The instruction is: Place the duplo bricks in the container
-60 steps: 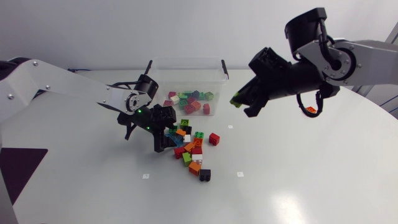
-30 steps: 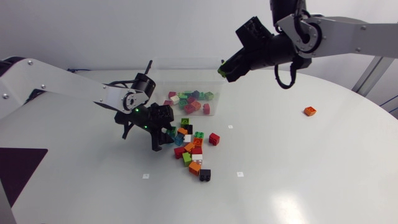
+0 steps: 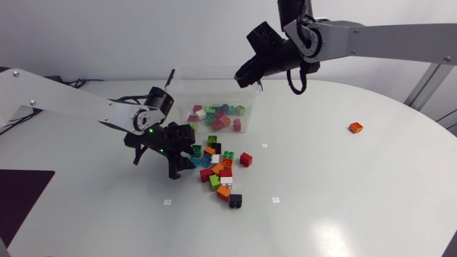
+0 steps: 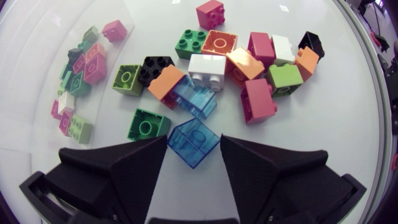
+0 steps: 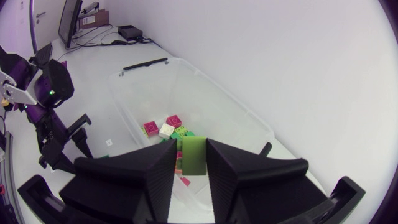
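Right arm's swung across to the container, right gripper clamped on a green brick above its rim. Left gripper straddles a clear blue brick at the pile's nine o'clock; clamped or loose, can't tell.

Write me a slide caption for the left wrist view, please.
Left gripper straddling a clear blue brick at the edge of the loose duplo pile.

We read no text, number, label or sign on the bricks, the container or the table.
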Available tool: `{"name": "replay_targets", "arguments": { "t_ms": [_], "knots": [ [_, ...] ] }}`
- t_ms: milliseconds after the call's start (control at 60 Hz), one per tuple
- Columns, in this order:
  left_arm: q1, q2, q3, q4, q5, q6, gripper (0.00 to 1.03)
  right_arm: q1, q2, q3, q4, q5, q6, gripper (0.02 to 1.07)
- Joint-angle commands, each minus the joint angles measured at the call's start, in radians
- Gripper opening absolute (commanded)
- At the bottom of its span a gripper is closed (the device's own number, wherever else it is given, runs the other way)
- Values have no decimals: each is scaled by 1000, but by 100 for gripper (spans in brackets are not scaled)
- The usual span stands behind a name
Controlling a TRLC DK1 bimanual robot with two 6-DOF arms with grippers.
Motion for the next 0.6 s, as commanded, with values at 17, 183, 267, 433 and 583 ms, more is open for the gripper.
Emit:
{"name": "replay_targets", "arguments": {
  "t_ms": [17, 183, 267, 433, 583],
  "knots": [
    [6, -29, -29, -8, 0, 1, 58, 8, 62, 54, 13, 17, 18, 22],
    [6, -44, -39, -11, 0, 1, 58, 9, 81, 77, 17, 34, 20, 92],
    [4, -47, -47, -11, 0, 2, 58, 1, 53, 57, 21, 34, 18, 98],
    [4, -51, -56, -11, 0, 2, 51, -31, -41, -24, 46, 32, 17, 100],
    [3, -54, -65, -11, 0, 4, 51, -83, -153, -146, 99, 41, 31, 100]
  ]
}}
